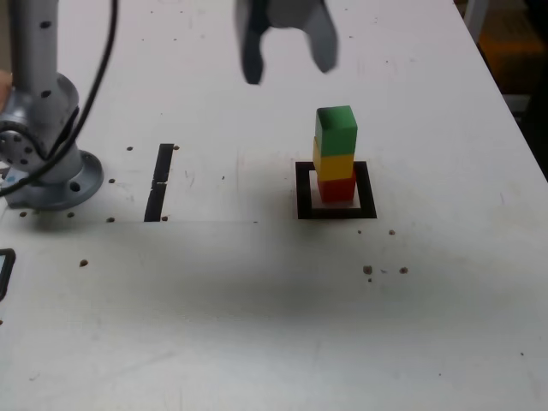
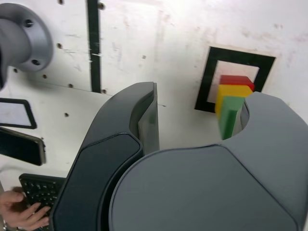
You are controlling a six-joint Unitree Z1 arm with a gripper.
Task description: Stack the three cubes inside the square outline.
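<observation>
Showing the finished stack below the raised grey gripper (image 1: 289, 53).
Jaws are seen parted and empty; matte green cube (image 1: 336, 128), yellow cube (image 1: 334, 164) and red cube (image 1: 336, 187) are stacked upright inside the black square outline (image 1: 305, 193), mid-table.

Bright, even light washes the white surface (image 1: 257, 325), which carries a broad soft shadow across its middle. The pincer (image 1: 287, 51) is motion-blurred in the exterior view; both pictures look slightly grainy.

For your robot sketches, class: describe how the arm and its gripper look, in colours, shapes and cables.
The gripper has two smooth, rounded, dark grey jaws with curved plastic shells. The arm's base is a silver-grey metal column on a round flange with bolt holes. A black cable hangs alongside it.
</observation>
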